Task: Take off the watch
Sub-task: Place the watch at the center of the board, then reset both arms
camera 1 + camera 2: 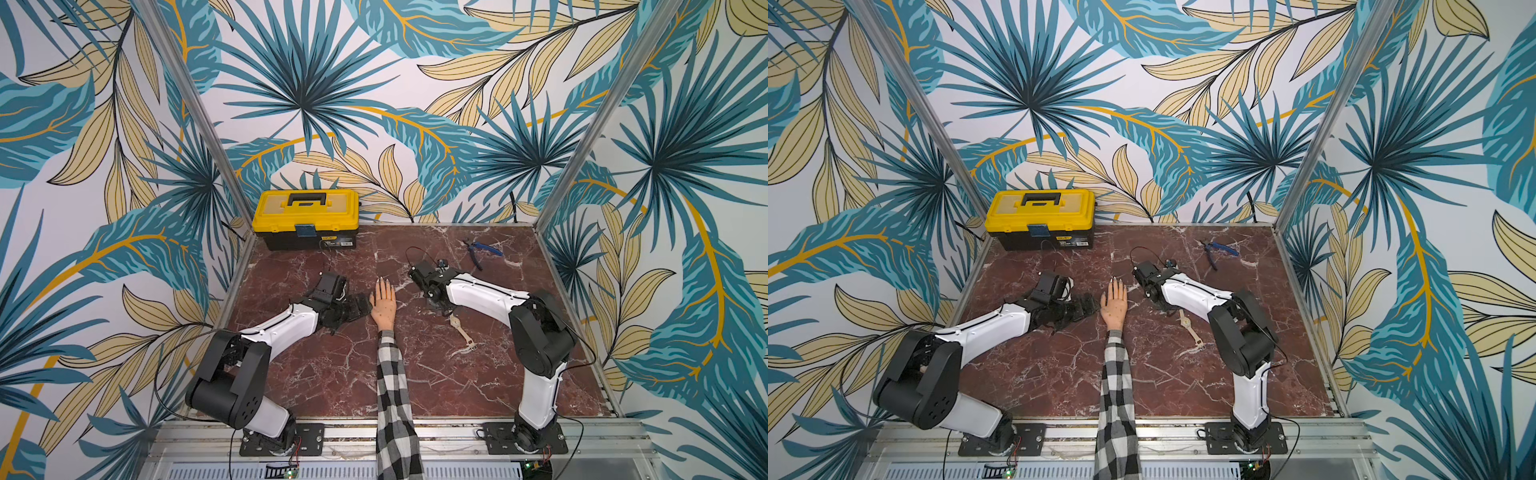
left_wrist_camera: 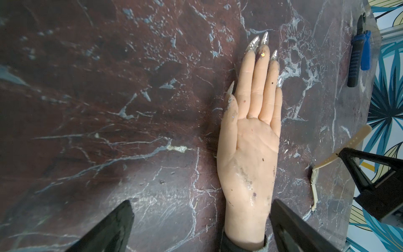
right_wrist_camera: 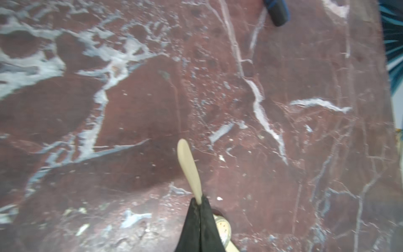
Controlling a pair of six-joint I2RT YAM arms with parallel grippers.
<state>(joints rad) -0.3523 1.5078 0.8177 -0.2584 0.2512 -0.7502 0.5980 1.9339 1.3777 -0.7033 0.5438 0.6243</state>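
Watch [image 3: 189, 165] pinched by strap between nearly closed right jaws; left jaws spread wide.

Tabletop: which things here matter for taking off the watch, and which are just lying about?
Job: watch, strap pinched in the right gripper; hand, wrist bare; left gripper, open by the hand.
Lying about: toolbox; pliers.

Top views: high over the near edge of the surface [image 1: 332, 374], looking down and forward; both take in all of it.
Left wrist: close above the mannequin hand [image 2: 248, 152], looking along its length.
Right wrist: very near the surface, past the right claw [image 3: 200, 203].
Shared: pliers [image 2: 357, 54] in all four.
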